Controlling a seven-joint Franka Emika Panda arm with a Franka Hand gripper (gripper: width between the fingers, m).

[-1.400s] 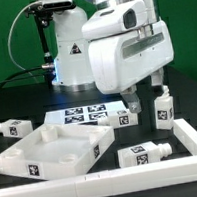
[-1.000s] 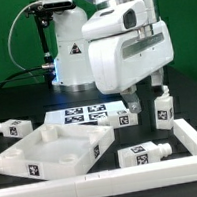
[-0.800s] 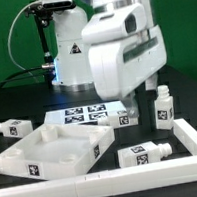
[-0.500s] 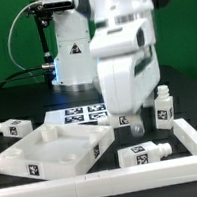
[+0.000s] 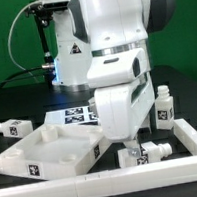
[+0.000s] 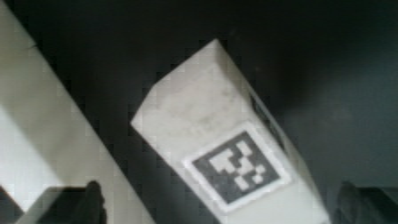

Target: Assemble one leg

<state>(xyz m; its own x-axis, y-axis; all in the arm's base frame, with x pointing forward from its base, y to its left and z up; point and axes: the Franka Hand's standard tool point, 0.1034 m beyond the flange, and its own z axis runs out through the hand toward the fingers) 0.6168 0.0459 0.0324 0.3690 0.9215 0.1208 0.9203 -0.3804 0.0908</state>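
A leg (image 5: 152, 153) lies on its side on the black table just behind the long white L-shaped bar (image 5: 87, 179). My gripper (image 5: 139, 148) has come down over it. In the wrist view the leg (image 6: 217, 135) with its square tag fills the middle, and my gripper (image 6: 217, 208) is open, one dark fingertip (image 6: 71, 205) on each side of the leg with a gap to it. Another leg (image 5: 12, 128) lies at the exterior view's left. A third (image 5: 165, 106) stands upright at the right.
The large white square tray-like panel (image 5: 24, 162) lies at the front left. The marker board (image 5: 76, 114) lies behind it, partly hidden by my hand. The L-shaped bar also runs along the right side (image 5: 195, 136) and shows in the wrist view (image 6: 32, 120).
My hand has turned and moved forward and down, from above the marker board's right end to over the lying leg by the bar. The legs have not moved.
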